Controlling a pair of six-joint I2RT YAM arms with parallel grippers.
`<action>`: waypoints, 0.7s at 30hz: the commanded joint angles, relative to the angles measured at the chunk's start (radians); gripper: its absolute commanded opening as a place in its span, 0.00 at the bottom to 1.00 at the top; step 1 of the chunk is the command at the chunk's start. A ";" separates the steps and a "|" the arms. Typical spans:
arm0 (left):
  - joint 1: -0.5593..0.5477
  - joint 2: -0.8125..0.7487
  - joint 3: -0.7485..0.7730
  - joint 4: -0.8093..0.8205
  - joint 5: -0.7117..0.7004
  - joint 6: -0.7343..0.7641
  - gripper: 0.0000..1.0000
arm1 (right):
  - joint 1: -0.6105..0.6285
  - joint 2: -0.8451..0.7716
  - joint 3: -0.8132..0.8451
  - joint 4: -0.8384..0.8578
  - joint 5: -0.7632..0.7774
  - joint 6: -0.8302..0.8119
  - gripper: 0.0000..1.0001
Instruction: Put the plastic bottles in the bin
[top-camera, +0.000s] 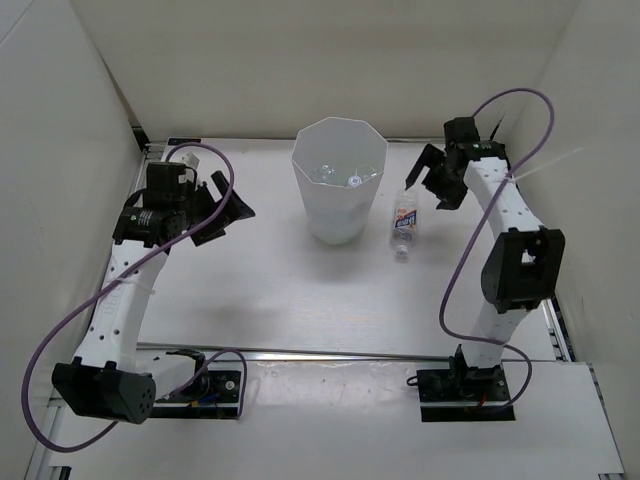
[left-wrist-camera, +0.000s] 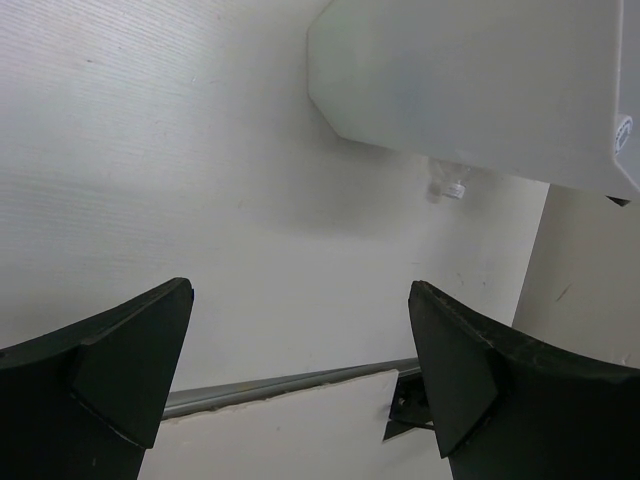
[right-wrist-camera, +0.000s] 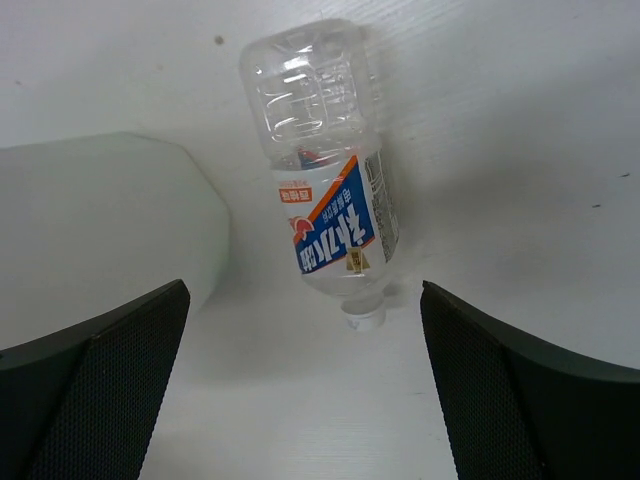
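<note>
Left of the bin (top-camera: 340, 185), my left gripper (top-camera: 226, 204) hangs spread, empty. One clear bottle (top-camera: 403, 226) lies just right of the bin, my right gripper (top-camera: 428, 180) spread over it. Risk: an off-centre pinch could roll it away.

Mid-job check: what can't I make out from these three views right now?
- Top view: bottles inside the bin, too small and overlapping to count.
- Left wrist: loose bottle, all but its cap end hidden behind the bin.
- Right wrist: most of the bin, cut by the left edge.
</note>
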 joint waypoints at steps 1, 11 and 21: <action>-0.002 -0.049 -0.014 -0.027 -0.020 0.022 1.00 | 0.028 0.060 0.087 -0.035 -0.030 -0.060 1.00; 0.007 -0.115 -0.069 -0.068 -0.021 0.022 1.00 | 0.069 0.295 0.195 -0.105 0.004 -0.151 1.00; 0.027 -0.133 -0.078 -0.077 -0.030 0.022 1.00 | 0.069 0.375 0.136 -0.116 -0.033 -0.172 1.00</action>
